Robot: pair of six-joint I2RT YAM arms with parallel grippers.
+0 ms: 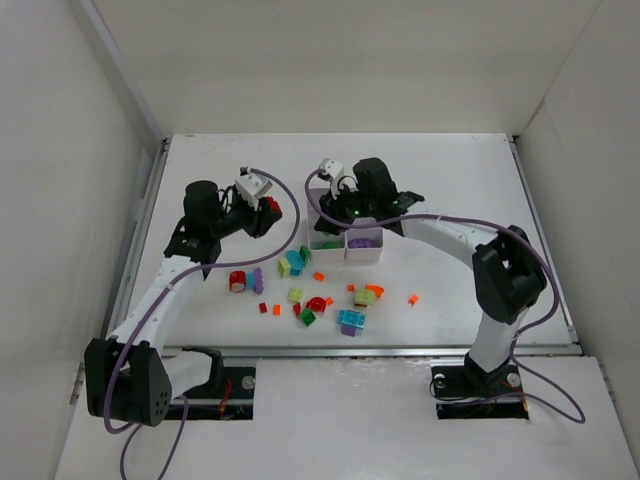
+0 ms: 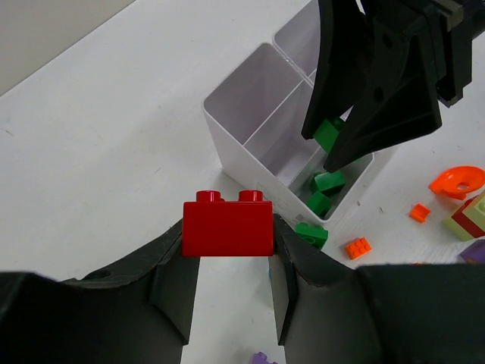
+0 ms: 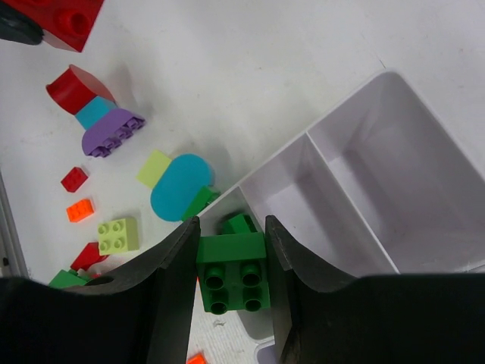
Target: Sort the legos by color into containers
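White tray (image 1: pixel 366 253) near the middle of the desk (image 1: pixel 460 170), six thin-walled compartments.

Left of the tray, clear of its left wall and raised off the desk: left gripper (image 2: pixel 228 244), pinched on a red brick (image 2: pixel 227 224) by its two short sides, two studs up.

Over the tray's near-left compartment: right gripper (image 3: pixel 231 226), clamped on a green brick (image 3: pixel 231 274) with four studs, hanging just above the thin wall at that compartment's corner. Inside that compartment, several green pieces (image 2: pixel 326 182). In the near-right one, purple pieces (image 1: pixel 362 241). From the right wrist, the next two compartments bare and white to the bottom. In the overhead view, far compartments mostly hidden under the right arm.

Just in front of the tray's near wall: a cyan and yellow-green cluster (image 1: pixel 292 263) and a small orange bit (image 1: pixel 318 276); touching the wall or not, cannot tell.

Nearer the arm bases than the tray, a loose scatter (image 1: pixel 320 305) of red, orange, green, cyan and purple pieces, ending short of the metal rail (image 1: pixel 400 351) along the desk's near edge. One lone orange piece (image 1: pixel 412 298) right of the scatter.

Wide bare desk beyond the tray's far end and to its right, up to the raised side strip (image 1: pixel 531 200). Narrower bare band left of the tray, between the left gripper and the desk's left edge.
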